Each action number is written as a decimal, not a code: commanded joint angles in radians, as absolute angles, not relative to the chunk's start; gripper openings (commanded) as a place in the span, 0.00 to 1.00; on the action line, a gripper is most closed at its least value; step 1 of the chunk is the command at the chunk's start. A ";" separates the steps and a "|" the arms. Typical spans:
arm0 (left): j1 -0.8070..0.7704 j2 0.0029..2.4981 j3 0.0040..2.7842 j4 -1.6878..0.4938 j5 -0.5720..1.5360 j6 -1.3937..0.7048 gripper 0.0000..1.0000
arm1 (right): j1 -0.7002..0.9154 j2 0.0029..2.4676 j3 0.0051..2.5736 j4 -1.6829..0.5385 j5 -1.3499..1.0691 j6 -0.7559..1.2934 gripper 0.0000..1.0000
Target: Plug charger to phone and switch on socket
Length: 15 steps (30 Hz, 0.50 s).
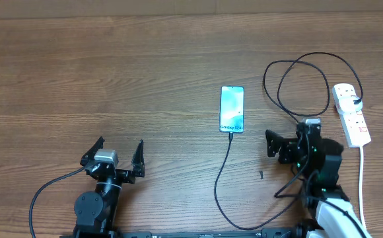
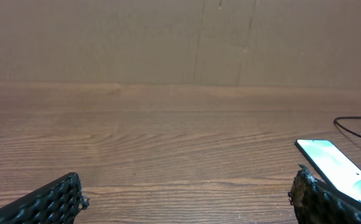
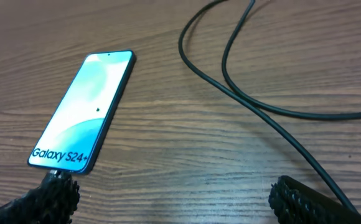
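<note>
The charger [image 1: 231,139] is a thin black cable that spreads across the right half of the wooden table [image 1: 112,66]. It coils in loops at the upper right of the overhead view, passes under the right arm, sweeps along the bottom edge, and rises to meet the bottom edge of the phone. Whether the plug tip is fully seated cannot be told.

The left gripper [image 1: 120,143] sits at the lower left, fingers spread wide and holding nothing. The right gripper [image 3: 168,196] is at the lower right, just beside the phone's bottom end. Its fingers are also wide apart and hold nothing.

The socket [image 1: 351,116] lies at the far right, tilted, with a black plug in its upper end and a white cord [image 1: 362,178] trailing down the frame. Its switch position is unclear.

The phone [image 1: 232,109] lies flat right of centre, with its screen lit. A small dark speck [image 1: 261,174] sits below it.
</note>
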<state>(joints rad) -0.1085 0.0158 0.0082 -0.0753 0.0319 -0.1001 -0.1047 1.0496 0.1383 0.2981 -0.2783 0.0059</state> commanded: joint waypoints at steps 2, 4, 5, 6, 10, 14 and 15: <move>-0.099 0.004 0.005 -0.077 0.023 -0.081 1.00 | -0.105 0.999 0.058 0.380 -0.290 -0.005 1.00; -0.099 0.004 0.005 -0.077 0.023 -0.081 1.00 | -0.105 0.981 0.027 0.413 -0.290 -0.005 1.00; -0.099 0.004 0.005 -0.077 0.023 -0.081 1.00 | -0.105 0.971 0.010 0.431 -0.290 -0.005 1.00; -0.099 0.004 0.005 -0.077 0.023 -0.081 1.00 | -0.104 0.962 0.009 0.414 -0.284 -0.005 1.00; -0.099 0.004 0.005 -0.077 0.023 -0.081 1.00 | -0.104 0.929 0.007 0.387 -0.282 -0.005 1.00; -0.099 0.004 0.005 -0.077 0.023 -0.081 1.00 | -0.104 0.876 0.007 0.315 -0.273 -0.005 1.00; -0.099 0.004 0.005 -0.077 0.023 -0.081 1.00 | -0.104 0.859 0.007 0.292 -0.266 -0.005 1.00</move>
